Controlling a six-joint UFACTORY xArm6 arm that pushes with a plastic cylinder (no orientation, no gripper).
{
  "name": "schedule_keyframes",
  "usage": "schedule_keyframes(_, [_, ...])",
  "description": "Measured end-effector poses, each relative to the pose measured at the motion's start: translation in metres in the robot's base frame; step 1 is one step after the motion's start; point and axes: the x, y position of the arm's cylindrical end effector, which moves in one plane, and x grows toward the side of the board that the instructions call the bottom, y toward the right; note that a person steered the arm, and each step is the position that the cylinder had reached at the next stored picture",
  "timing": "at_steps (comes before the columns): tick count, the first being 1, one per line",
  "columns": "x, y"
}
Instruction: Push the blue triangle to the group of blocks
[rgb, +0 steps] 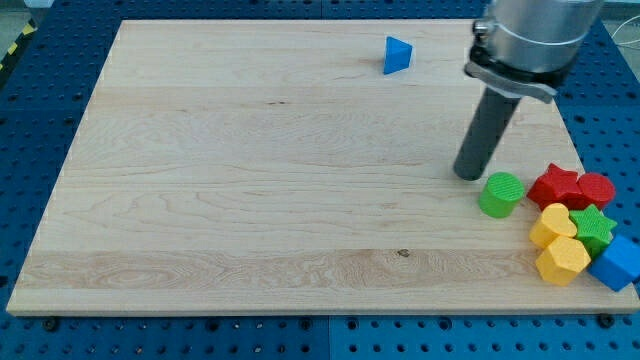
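The blue triangle (397, 55) sits alone near the view's top, right of centre, on the wooden board (250, 200). The group of blocks lies at the view's lower right: a green cylinder (501, 194), a red star (558, 186), a red block (597, 189), a yellow block (553, 224), a green star (593, 228), a yellow hexagon (563, 260) and a blue cube (618, 263). My tip (467, 175) rests on the board just left of and above the green cylinder, well below and right of the blue triangle.
The board lies on a blue perforated table (40, 90). The arm's grey body (530, 40) reaches in from the view's top right. The blue cube and red block sit at the board's right edge.
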Motion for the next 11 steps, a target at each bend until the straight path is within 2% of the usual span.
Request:
schedule_keyframes(1, [0.002, -0.012])
schedule_keyframes(3, [0.020, 0.024])
schedule_keyframes(5, [0.004, 0.019])
schedule_keyframes(7, [-0.099, 0.028])
schedule_keyframes(9, [-0.209, 0.002])
schedule_keyframes(10, [-0.238, -0.026])
schedule_keyframes(11, [-0.233, -0.042])
